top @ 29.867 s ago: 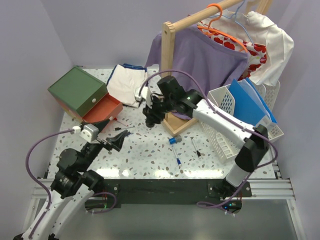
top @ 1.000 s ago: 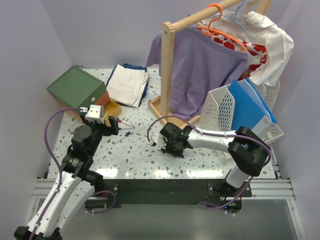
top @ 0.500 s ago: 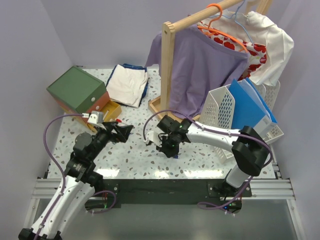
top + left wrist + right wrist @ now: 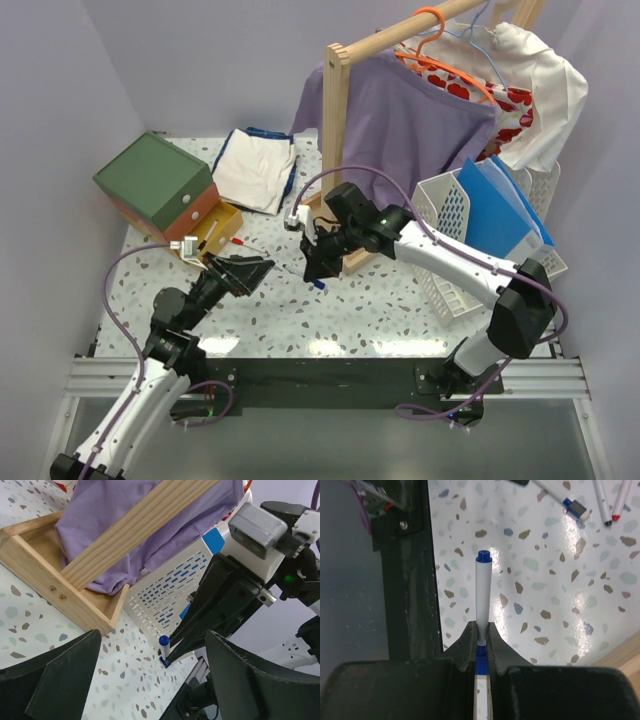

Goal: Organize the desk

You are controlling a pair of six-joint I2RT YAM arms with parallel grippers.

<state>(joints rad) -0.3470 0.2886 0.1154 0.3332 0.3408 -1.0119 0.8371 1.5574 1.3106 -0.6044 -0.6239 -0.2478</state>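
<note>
The desk (image 4: 400, 300) is a glossy white terrazzo top with a black front rail (image 4: 330, 377). My right gripper (image 4: 316, 268) is shut on a white marker with blue ends (image 4: 318, 283) and holds it above the middle of the desk. In the right wrist view the marker (image 4: 482, 595) sticks out past the shut fingertips (image 4: 470, 630). My left gripper (image 4: 250, 270) is open and empty, well above the desk just left of the right gripper. In the left wrist view the marker (image 4: 163, 647) shows between the open fingers (image 4: 55, 680).
A green-topped drawer box (image 4: 153, 178) with its yellow drawer (image 4: 218, 222) open stands at back left. Loose markers (image 4: 572, 505) lie on the desk. Folded white cloth (image 4: 256, 168), a wooden clothes rack (image 4: 337, 140) with a purple shirt, and a white basket (image 4: 445, 215) with blue folders stand behind.
My right gripper has lifted off the desk with the marker and moved back and left. My left gripper has swung down and right, toward the right gripper.
</note>
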